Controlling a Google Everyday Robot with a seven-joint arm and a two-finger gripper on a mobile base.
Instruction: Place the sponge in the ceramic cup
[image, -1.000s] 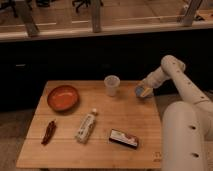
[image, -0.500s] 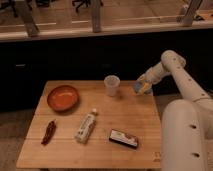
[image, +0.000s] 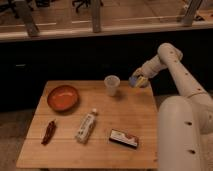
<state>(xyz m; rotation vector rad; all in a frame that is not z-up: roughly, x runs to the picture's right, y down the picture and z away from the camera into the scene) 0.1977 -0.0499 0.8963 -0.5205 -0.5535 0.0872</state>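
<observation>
The ceramic cup (image: 112, 84) stands upright near the far edge of the wooden table (image: 145, 117), right of centre. The sponge (image: 136, 81), blue with a yellowish side, is held in the air just right of the cup, at about rim height. My gripper (image: 138, 81) is shut on the sponge, reaching in from the right on the white arm (image: 170, 62). A small gap separates the sponge from the cup's rim.
An orange-red bowl (image: 63, 97) sits at the far left of the table. A dark red object (image: 49, 132) lies near the left front. A pale bottle (image: 86, 126) lies on its side in the middle. A dark packet (image: 123, 138) with a red-and-white label lies front right.
The gripper has lifted the sponge off the table's right side and carried it up and left, closer to the cup.
</observation>
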